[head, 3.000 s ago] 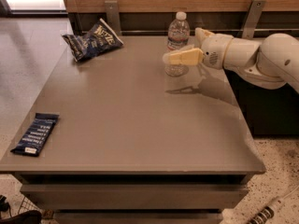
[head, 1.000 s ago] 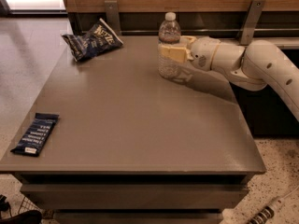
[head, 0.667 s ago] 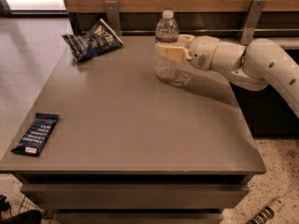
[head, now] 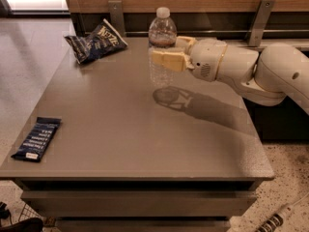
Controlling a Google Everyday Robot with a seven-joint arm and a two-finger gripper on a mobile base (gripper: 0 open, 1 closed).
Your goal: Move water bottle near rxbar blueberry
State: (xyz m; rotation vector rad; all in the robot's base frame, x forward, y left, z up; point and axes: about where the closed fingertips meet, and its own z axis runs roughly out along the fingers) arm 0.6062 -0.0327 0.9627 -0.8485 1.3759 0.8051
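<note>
The water bottle (head: 161, 42) is a clear plastic bottle with a white cap. It is upright and lifted a little above the grey table (head: 145, 129), near the back middle. My gripper (head: 163, 58) reaches in from the right and is shut on the bottle's middle, with one cream finger (head: 166, 60) across its front. The rxbar blueberry (head: 36, 139) is a flat dark navy bar with white text. It lies at the table's front left edge, far from the bottle.
A puffy blue chip bag (head: 95, 41) lies at the table's back left corner. A wooden wall with metal brackets (head: 260, 14) runs behind the table. My white arm (head: 260, 76) spans the table's right side.
The gripper has carried the bottle to the left and lifted it off the table. Three seconds ago the bottle stood further right.
</note>
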